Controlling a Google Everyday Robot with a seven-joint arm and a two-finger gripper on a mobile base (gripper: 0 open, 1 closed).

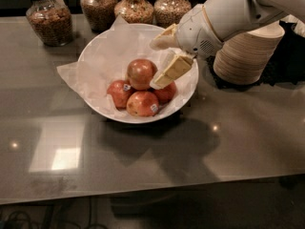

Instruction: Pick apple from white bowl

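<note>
The cream two-finger pincer (156,64) hangs spread inside the wide white paper-lined bowl (95,56), just right of the large glossy red-orange apple (140,73) topping smaller stickered apples (142,104). It looks like the reach step; next, straddle the apple and close.

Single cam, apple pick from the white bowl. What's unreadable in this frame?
All in the camera view.
- End effector, open over the white bowl: whether its lower finger touches the apple is unclear; they overlap.
- Back-right small apple: partly hidden by that finger.
- Jars: tops cut off by the top edge.
- Sticker print: too small.
</note>
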